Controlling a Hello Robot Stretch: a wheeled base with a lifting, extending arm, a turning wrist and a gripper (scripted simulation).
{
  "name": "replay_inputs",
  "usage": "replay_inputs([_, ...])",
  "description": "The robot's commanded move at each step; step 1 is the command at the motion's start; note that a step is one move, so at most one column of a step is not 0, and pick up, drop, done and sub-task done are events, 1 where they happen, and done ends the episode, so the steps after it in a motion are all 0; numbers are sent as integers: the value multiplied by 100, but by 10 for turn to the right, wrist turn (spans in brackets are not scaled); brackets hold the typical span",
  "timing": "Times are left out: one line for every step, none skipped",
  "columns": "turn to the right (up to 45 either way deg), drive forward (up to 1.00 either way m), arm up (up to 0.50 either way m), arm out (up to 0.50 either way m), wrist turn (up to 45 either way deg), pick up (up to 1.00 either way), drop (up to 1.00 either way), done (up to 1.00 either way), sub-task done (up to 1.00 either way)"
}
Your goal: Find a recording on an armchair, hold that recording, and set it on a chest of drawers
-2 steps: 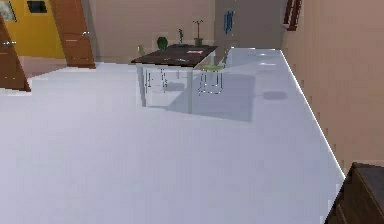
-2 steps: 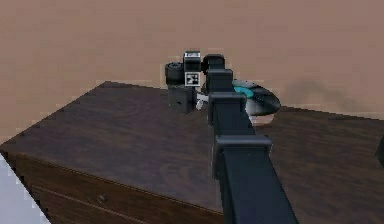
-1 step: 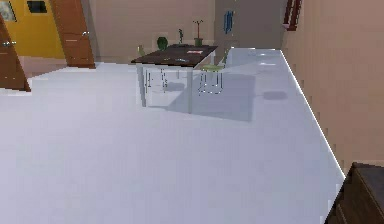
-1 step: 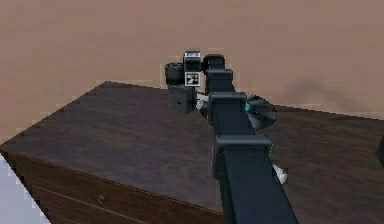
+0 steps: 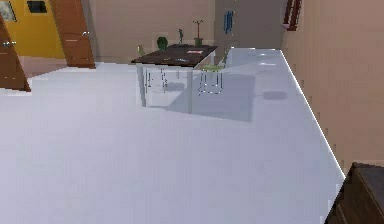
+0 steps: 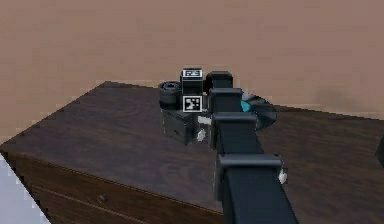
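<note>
While the arm point(image 6: 245, 170) reached out over the chest of drawers point(image 6: 90, 130), the claw point(image 6: 180, 115) sat at its far end, above the dark brown top. I could not tell if the claw held anything. Just right of the arm, near the far edge of the top, lay a dark round disc point(image 6: 264, 112) with a blue-green middle. It looked like the recording, and the arm hid part of it. A tan wall point(image 6: 200, 35) rose behind the chest.

In the forward view, a pale floor point(image 5: 150, 150) ran to a dark table point(image 5: 180, 55) far off. It had chairs point(image 5: 212, 72) around it and a green plant point(image 5: 163, 43) on it. A yellow wall point(image 5: 35, 25) and a brown door point(image 5: 75, 30) stood at the far left.
</note>
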Motion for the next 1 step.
replay_inputs([0, 0, 0, 0, -450, 0, 0, 0, 0])
